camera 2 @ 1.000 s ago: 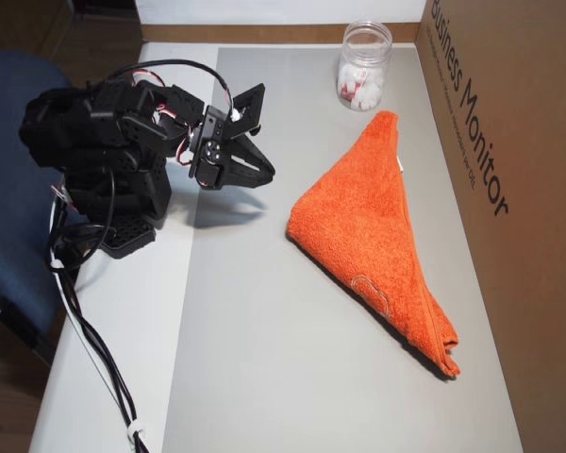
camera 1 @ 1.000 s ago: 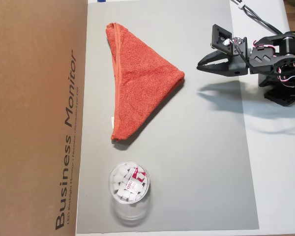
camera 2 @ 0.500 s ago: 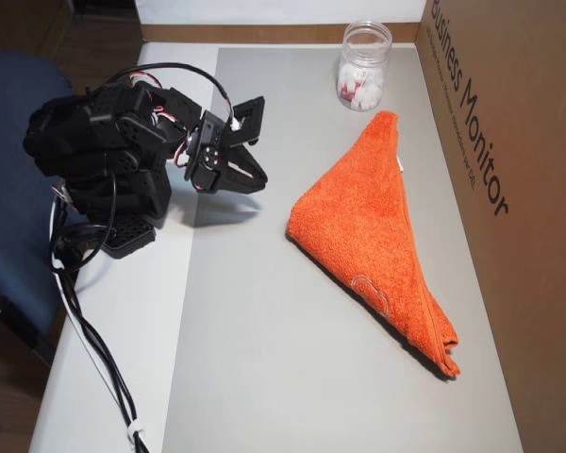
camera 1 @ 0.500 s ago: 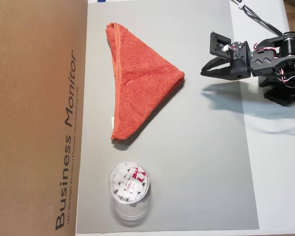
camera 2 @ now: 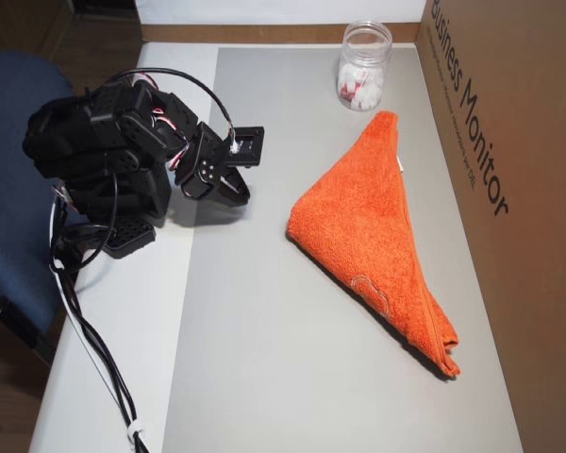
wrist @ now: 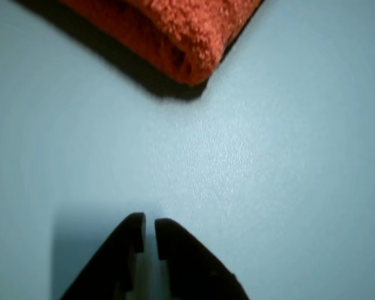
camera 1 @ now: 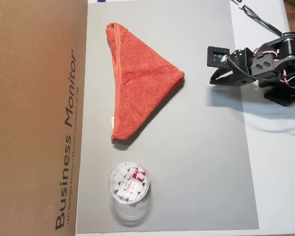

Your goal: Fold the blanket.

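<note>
Lying folded into a triangle on the grey mat point(camera 1: 196, 162), the blanket point(camera 1: 137, 78) is resting flat with its long hemmed edge running close beside the cardboard box point(camera 1: 37, 118) that borders the mat's left side in an overhead view. Its folded point is facing toward the arm, and a small white tag is showing on the hemmed edge near the lower corner. The hand point(camera 1: 214, 78) is hovering at the mat's right edge in that view, well apart from the blanket and holding nothing. In the wrist view the hand point(wrist: 149, 228) is showing its two dark fingertips point(wrist: 132, 232) standing almost together, with only a thin slit between them, so it is reading as closed and empty. The blanket's rounded fold point(wrist: 187, 47) is appearing at the top of the wrist view, clear of the fingertips. A clear plastic jar point(camera 1: 129, 189) with white pieces inside is standing on the mat near its lower left corner, just beyond the blanket's lower tip and not touching it. The arm's base is sitting on the white worktop point(camera 2: 113, 330) beside the mat, with cables point(camera 2: 90, 349) trailing off along it.
</note>
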`<state>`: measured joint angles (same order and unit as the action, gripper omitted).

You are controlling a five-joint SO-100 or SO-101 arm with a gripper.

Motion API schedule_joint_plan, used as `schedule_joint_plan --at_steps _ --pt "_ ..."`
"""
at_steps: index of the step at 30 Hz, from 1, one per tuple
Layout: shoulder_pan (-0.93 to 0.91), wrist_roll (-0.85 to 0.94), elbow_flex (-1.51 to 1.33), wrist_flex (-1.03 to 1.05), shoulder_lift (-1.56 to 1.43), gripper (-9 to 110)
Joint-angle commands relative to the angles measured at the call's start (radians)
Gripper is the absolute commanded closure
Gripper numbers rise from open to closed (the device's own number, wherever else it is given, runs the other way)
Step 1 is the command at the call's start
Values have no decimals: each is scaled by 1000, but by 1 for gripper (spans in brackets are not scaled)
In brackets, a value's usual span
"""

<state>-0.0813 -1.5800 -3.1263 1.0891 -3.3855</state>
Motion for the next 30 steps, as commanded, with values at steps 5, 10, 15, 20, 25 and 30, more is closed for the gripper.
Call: schedule_joint_plan --at_steps 5,10,15,20,25,30 --pt "0 -3 -9 167 -14 102" --pt "-11 -3 -9 224 -12 102" --pt "-12 -3 -9 224 -12 102" --pt "-12 12 -9 224 -12 102" --pt "-11 12 -9 224 -12 102" --pt "-11 14 -9 224 -12 102"
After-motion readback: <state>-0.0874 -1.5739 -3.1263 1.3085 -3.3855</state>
